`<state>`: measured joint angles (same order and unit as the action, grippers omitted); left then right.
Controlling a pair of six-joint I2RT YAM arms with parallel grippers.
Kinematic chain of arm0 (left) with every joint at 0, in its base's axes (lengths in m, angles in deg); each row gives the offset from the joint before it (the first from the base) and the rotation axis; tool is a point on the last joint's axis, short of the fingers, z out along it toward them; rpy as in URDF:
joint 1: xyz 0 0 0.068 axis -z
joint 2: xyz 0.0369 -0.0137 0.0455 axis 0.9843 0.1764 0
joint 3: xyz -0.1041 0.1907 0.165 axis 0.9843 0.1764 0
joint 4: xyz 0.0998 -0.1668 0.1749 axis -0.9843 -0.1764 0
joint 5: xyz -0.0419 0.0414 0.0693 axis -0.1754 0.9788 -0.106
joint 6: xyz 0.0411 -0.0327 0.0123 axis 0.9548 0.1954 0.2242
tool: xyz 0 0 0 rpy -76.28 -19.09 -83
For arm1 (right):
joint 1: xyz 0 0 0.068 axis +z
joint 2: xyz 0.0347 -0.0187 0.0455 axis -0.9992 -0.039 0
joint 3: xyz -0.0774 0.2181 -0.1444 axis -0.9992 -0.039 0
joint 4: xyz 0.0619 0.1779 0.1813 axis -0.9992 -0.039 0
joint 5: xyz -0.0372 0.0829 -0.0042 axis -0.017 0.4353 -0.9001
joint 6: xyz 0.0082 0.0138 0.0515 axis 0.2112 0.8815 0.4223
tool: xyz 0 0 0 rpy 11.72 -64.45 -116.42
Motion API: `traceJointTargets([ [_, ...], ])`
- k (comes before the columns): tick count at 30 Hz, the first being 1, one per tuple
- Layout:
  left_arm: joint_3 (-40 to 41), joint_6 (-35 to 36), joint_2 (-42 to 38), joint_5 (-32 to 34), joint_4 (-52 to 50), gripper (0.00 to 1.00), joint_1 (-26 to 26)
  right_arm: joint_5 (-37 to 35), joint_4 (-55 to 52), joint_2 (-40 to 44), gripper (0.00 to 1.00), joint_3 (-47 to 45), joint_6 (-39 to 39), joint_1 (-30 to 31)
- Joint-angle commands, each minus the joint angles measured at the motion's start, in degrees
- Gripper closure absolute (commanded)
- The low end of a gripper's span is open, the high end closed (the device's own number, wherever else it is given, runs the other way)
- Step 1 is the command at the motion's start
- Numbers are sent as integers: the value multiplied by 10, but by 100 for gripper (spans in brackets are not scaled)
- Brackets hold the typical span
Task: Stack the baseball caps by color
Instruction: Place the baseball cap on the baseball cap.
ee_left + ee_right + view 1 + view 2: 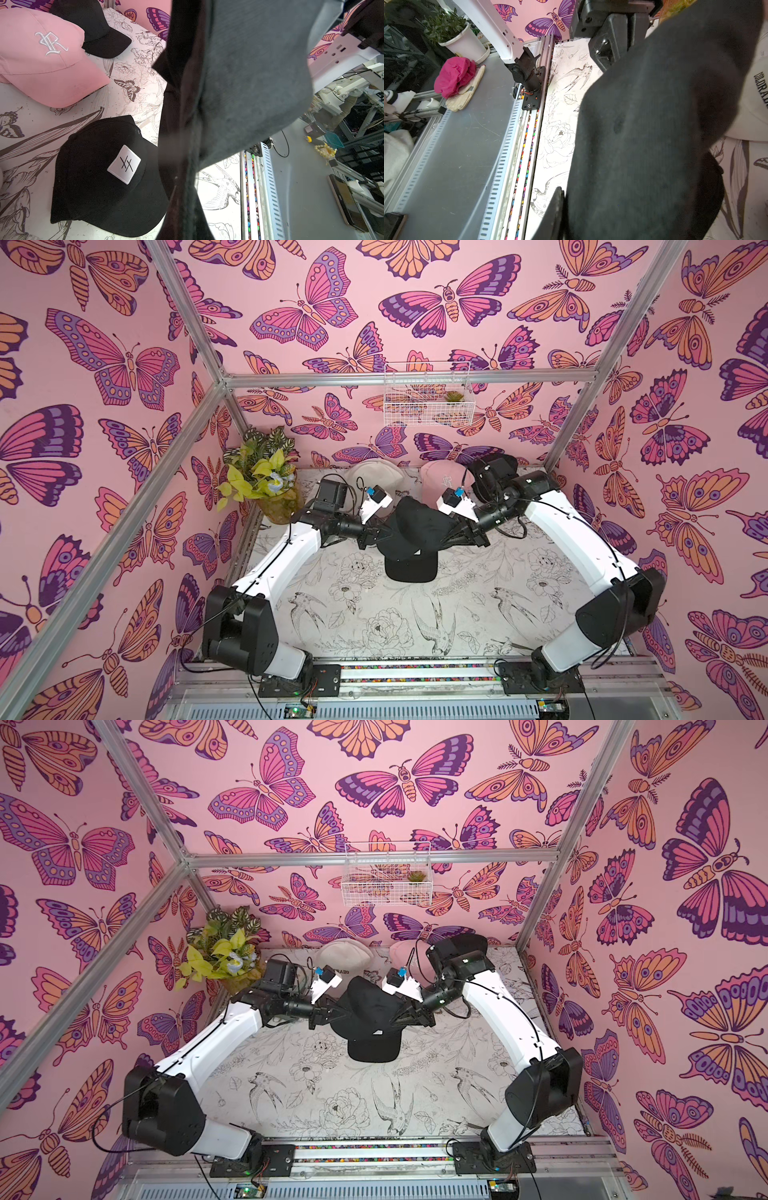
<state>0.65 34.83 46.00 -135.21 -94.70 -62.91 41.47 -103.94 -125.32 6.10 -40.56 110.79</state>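
Nearest, a strip of coloured beads (415, 667) runs along the front edge of the table (365, 614) between the two arm bases. Beyond it the bird-and-flower table print lies bare from side to side, the widest open room in both top views.

At mid-table the patch cap (411, 572), black with a white square patch (124, 164), sits flat with its brim edge toward the front. Its crown is covered in both top views by the held black cap (419, 524), which hangs between the two grippers. Whether the two caps touch cannot be told.

The left gripper (384, 533) reaches in from its side, its claw closed tight on the held black cap's edge. The right gripper (445, 538) meets the opposite edge. In the right wrist view one finger (556, 207) lies against the cloth and the other is hidden, so I cannot tell whether this claw is clamped.

Farther back, the cream cap (374, 475) with "COLORADO" lettering sits near the back wall, and the pink cap (438, 477) is just beside it with a narrow gap between. A plain black cap (93, 25) lies behind the pink one, touching it, in the far right corner under the right arm's elbow.

A potted plant (262, 477) fills the far left corner. A wire basket (428, 393) hangs on the back wall above.
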Motion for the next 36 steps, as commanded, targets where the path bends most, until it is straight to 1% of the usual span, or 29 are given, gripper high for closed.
traceJointTargets([
  [1, -15, -13, 7, 24, 3, 100, -4, 22, -6, 16, 91, -15, 19, 8],
  [3, -15, -19, 7, 43, 8, 100, -4, 21, -5, 38, 100, -21, 20, 10],
  [8, -12, -43, 5, 102, 30, 100, -5, 19, 6, 49, 100, -27, 28, 11],
  [11, -11, -66, 6, 132, 45, 100, -5, -1, 33, 53, 100, -34, 57, 14],
  [12, -11, -75, 6, 145, 49, 98, -5, -7, 37, 54, 100, -35, 57, 16],
  [13, -12, -86, 5, 161, 52, 90, -5, -15, 41, 56, 100, -38, 60, 19],
  [15, -6, -98, -4, 194, 63, 85, -5, -29, 54, 59, 100, -41, 75, 24],
  [16, -1, -101, -11, 209, 70, 78, -5, -38, 64, 62, 100, -44, 87, 27],
  [18, 18, -107, -27, 236, 94, 69, -5, -51, 80, 67, 100, -47, 104, 31],
  [19, 28, -109, -36, 252, 106, 59, -6, -58, 90, 70, 100, -49, 113, 32],
  [22, 57, -122, -67, 303, 143, 16, -8, -82, 115, 78, 100, -57, 137, 38],
  [23, 67, -131, -82, 329, 161, 6, -9, -91, 123, 81, 100, -61, 145, 40],
  [24, 77, -139, -96, 347, 175, 1, -11, -98, 130, 84, 100, -65, 152, 43],
  [28, 114, -158, -168, 388, 232, 0, -17, -136, 151, 98, 100, -91, 169, 64],
  [30, 121, -166, -191, 388, 239, 0, -17, -154, 151, 101, 100, -96, 175, 75],
  [31, 120, -168, -201, 374, 237, 0, -17, -156, 147, 101, 100, -96, 178, 81],
  [33, 118, -165, -217, 301, 229, 0, -17, -161, 137, 103, 100, -95, 177, 91],
  [35, 114, -160, -228, 200, 218, 0, -15, -165, 117, 107, 100, -94, 163, 105],
  [36, 112, -157, -232, 159, 215, 0, -13, -165, 104, 108, 100, -93, 155, 110],
])
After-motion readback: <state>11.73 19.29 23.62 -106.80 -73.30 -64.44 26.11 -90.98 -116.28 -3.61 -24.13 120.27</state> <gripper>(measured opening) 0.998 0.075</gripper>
